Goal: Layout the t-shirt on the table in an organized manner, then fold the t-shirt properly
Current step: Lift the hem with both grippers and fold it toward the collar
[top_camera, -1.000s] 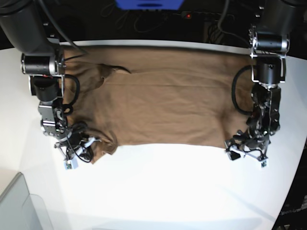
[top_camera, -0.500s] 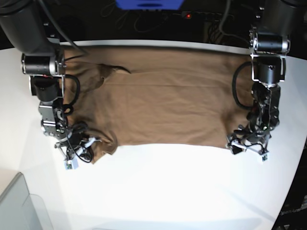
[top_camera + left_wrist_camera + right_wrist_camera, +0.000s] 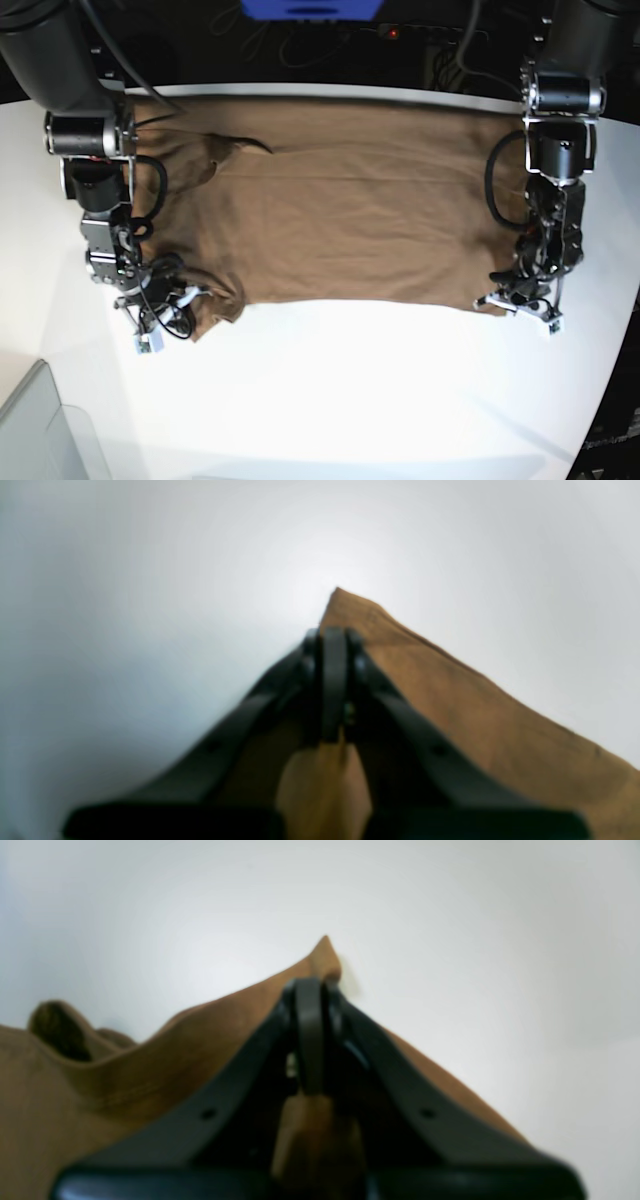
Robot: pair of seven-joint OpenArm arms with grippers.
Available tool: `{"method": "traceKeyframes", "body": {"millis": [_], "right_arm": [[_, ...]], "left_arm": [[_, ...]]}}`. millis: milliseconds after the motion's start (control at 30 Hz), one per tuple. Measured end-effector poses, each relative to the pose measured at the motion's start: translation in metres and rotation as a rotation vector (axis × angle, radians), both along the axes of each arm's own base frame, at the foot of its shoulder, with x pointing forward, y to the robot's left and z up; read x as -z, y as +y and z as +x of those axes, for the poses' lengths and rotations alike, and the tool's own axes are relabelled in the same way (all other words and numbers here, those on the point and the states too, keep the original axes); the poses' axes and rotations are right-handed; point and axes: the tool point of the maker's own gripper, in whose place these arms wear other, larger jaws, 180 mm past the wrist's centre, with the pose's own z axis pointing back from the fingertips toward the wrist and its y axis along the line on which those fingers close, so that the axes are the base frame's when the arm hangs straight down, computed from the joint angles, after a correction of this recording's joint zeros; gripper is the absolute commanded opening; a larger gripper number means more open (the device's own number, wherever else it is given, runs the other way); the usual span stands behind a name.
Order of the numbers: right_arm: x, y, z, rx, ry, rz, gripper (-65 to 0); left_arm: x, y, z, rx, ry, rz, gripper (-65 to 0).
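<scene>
Left fingers, clamped on the shirt corner, have only just closed on it (right fingers also clamped), leaving the layout as it was.

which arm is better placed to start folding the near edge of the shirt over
Neither alone, likely both. The left gripper is shut on the t-shirt near-edge corner and the right gripper on the opposite corner. Both hold cloth, so lifting together suits.

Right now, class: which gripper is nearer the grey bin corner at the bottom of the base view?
The right. The right gripper grips the t-shirt just above the grey bin; the left gripper pinches the shirt's opposite corner, across the table.
</scene>
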Motion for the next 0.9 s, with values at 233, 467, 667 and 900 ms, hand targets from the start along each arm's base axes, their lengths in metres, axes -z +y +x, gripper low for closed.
{"method": "traceKeyframes", "body": {"millis": [233,467,667,900], "right_arm": [[0.000,0.000,0.000,0.000,0.000,0.000,-65.0],[-0.008,0.000,-0.006,-0.010,-0.021,-0.026,-65.0],[-0.027,-0.027,-0.017,0.070,-0.103,-0.024,-65.0],[-0.059,-0.038,-0.036,0.110,-0.224,-0.052,-65.0]], "left_arm": [[-0.001,-0.001,0.001,0.000,-0.003,-0.004,-65.0],[-0.026,-0.025,-0.001,0.072,-0.056,-0.011,-65.0],[-0.045,-0.029,-0.001,0.096,-0.118,0.009,-65.0],[-0.057,-0.044,-0.015,0.143,-0.153,0.016,-65.0]]}}
